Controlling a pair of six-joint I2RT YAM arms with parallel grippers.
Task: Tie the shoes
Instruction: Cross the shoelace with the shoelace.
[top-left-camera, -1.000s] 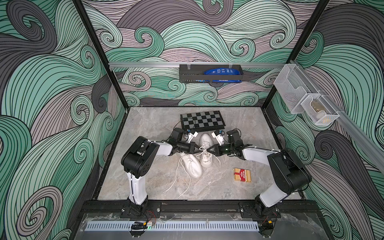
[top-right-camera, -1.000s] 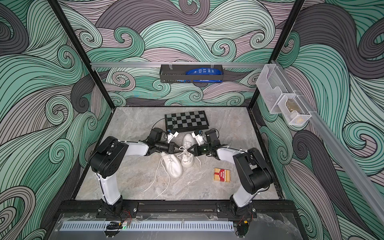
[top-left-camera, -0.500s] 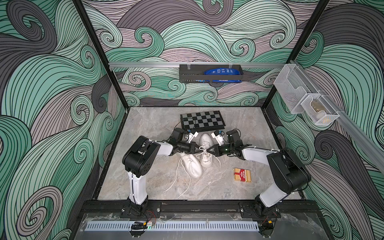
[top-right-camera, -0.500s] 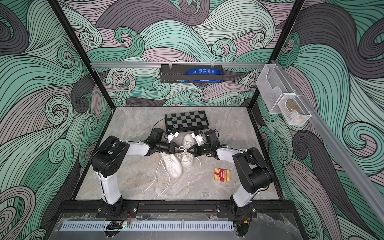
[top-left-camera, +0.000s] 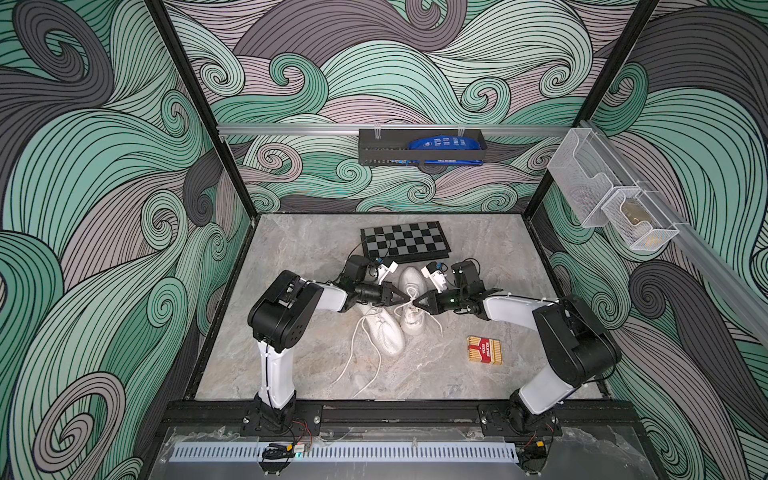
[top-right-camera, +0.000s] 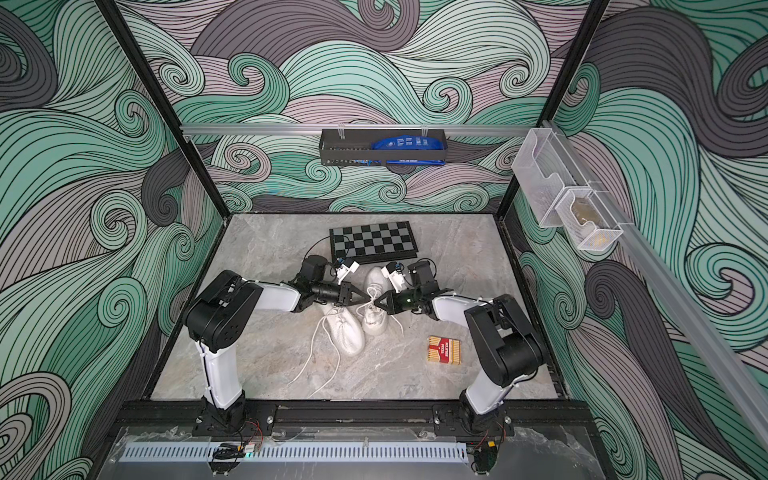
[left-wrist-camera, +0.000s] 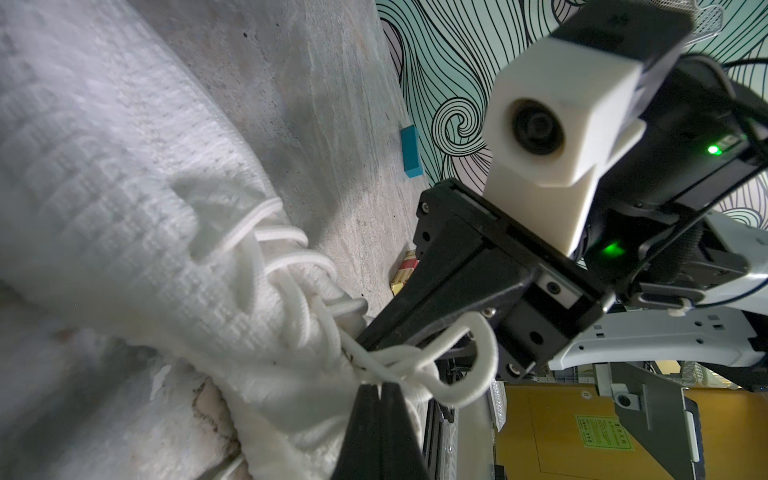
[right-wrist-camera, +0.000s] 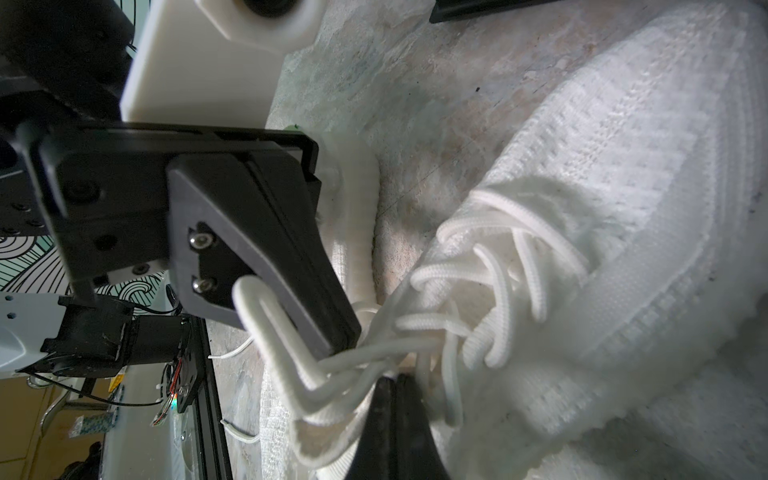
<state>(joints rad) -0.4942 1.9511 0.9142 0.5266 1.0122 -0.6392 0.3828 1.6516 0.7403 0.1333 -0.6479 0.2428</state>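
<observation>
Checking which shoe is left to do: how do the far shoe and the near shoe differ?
The far shoe has its laces pinched by the left gripper and right gripper; the near shoe trails loose laces over the table. The far shoe's toe points at the chessboard; the near shoe lies angled. Both are white knit.

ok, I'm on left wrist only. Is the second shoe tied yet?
Observer: No. In both top views the second shoe lies beside the one you're working on, its laces trailing loose over the table.
Operator: Is my gripper actually holding a loop?
Observer: Yes. The left wrist view shows the left gripper shut on a lace loop.
Operator: What's past the toe?
Observer: A chessboard lies beyond the toe of the shoe being tied.
</observation>
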